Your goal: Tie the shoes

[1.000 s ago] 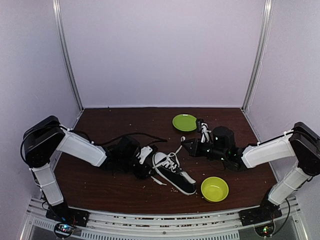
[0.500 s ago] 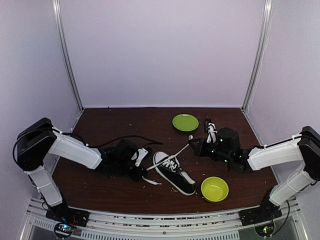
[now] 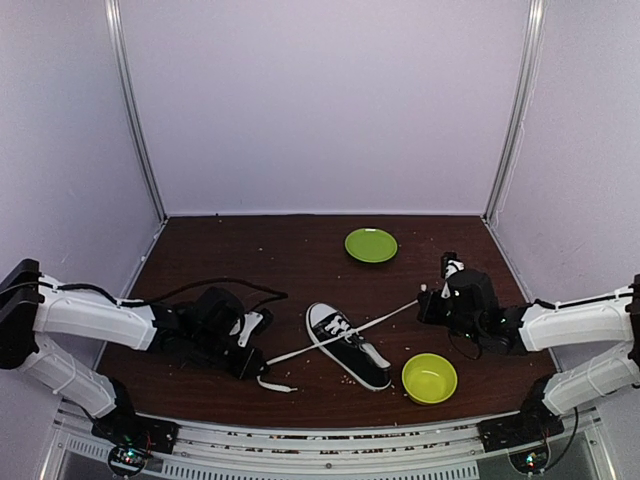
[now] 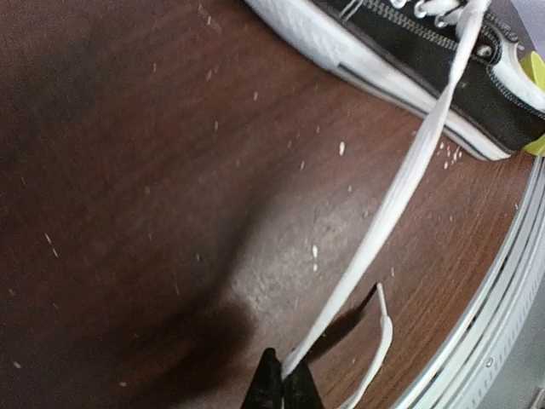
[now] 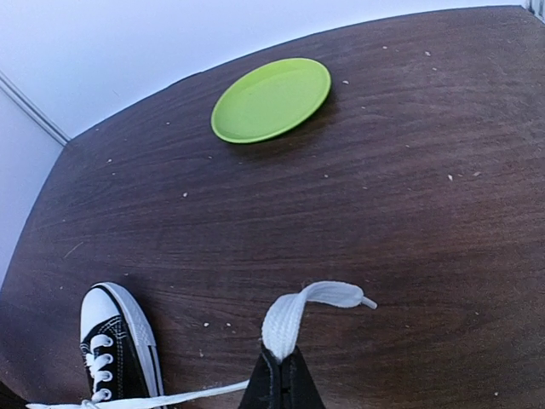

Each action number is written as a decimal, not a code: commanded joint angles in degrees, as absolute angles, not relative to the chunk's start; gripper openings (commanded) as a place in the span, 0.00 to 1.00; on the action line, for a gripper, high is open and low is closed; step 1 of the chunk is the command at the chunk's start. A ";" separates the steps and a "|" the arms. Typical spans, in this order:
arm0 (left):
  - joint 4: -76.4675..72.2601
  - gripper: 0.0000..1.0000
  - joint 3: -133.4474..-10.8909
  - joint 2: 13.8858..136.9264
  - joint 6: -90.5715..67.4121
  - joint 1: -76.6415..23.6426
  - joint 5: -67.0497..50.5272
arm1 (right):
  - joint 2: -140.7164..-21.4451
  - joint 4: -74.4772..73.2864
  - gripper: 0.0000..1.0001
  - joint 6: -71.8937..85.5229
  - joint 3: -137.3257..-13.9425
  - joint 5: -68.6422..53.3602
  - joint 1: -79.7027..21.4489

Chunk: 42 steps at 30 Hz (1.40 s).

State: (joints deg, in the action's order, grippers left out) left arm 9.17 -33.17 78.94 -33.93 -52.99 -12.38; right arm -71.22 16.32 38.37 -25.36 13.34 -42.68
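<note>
**Top view:** high at the near edge, facing the back wall (image 3: 320,100), whole table (image 3: 250,240) shown. **Wrist views:** close over the tabletop; left faces the sneaker (image 4: 400,47), right the green plate (image 5: 271,98). All share the sneaker.

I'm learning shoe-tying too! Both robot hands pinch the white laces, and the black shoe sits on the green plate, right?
Not quite. The top view shows the black sneaker on the brown table, apart from the green plate. The left gripper and right gripper do pinch the white laces.
</note>
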 commanded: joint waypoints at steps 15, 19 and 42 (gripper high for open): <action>14.68 0.02 -30.36 75.96 -40.22 -53.09 -22.58 | -67.42 14.04 0.00 37.05 -19.66 12.07 -39.90; 13.64 0.39 -36.78 78.69 -37.37 -53.09 -20.27 | -66.50 12.08 0.00 32.01 -22.26 3.78 -39.95; -11.85 0.63 -62.80 112.30 -36.30 -44.49 -28.86 | -66.68 9.89 0.67 35.04 -24.51 -4.37 -39.90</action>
